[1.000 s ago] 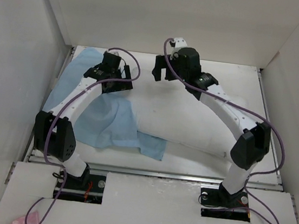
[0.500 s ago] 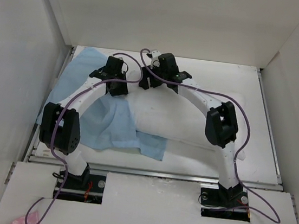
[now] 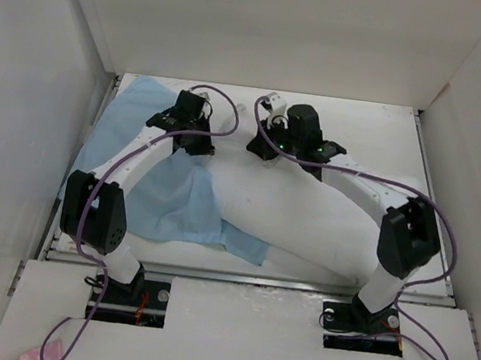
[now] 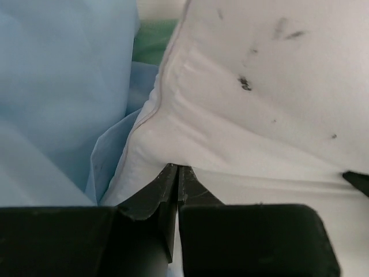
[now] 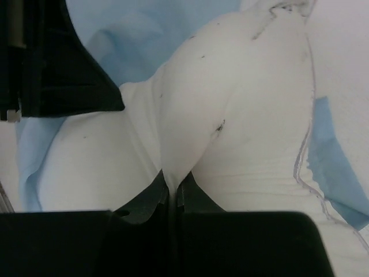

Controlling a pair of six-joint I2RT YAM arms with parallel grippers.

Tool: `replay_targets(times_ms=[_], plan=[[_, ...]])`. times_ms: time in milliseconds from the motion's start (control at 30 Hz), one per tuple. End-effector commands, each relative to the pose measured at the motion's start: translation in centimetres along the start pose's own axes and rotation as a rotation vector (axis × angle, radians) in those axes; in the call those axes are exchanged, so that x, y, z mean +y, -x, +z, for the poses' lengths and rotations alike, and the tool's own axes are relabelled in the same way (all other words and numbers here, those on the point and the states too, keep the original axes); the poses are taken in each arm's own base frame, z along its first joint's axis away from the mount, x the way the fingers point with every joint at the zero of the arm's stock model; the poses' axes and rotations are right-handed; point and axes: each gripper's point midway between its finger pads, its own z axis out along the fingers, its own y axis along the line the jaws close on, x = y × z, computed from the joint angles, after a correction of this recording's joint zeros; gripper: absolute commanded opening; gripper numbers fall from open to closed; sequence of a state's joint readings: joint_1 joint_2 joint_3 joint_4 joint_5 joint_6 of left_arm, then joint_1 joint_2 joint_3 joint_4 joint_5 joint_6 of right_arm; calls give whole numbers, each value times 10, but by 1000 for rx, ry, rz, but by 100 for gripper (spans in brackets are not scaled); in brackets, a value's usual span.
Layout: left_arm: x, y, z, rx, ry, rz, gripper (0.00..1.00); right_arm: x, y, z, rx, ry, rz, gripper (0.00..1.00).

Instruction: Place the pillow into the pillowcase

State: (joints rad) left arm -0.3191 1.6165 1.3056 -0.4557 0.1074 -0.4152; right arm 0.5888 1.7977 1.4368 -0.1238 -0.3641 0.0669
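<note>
White counter (image 3: 387, 128), white walls (image 3: 285, 27) on three sides. Plump white fabric pillow (image 3: 306, 214) mid-counter, left end against wrinkly light-blue cloth pillowcase (image 3: 163, 201). Pinched tight on pillow fabric: left gripper (image 4: 176, 173), right gripper (image 5: 172, 183).

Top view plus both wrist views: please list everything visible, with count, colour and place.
pillow: one, white, across the table's middle and right
pillowcase: one, light blue, wrinkled, table's left, partly under the pillow
scrap: one, pink, near-left corner, off the table
table: one, white
walls: white, three sides
left arm, right arm: white and black, near edge
left gripper: black, shut on the pillow
right gripper: black, shut on the pillow
</note>
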Motion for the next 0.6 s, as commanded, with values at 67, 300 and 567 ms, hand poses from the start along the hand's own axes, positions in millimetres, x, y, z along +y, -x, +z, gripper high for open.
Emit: replay_targets(times_ms=[67,300,567], plan=[[29,57,-26,-182,164,-9,0,18,2,-43,-54,52,-31,0],[32,87,-25,-220,224,-9,0,22,-26,-63,-32,41,-21,0],[5,48,1,-18,34,59,55,15,-40,-74,-25,-22,-4,0]])
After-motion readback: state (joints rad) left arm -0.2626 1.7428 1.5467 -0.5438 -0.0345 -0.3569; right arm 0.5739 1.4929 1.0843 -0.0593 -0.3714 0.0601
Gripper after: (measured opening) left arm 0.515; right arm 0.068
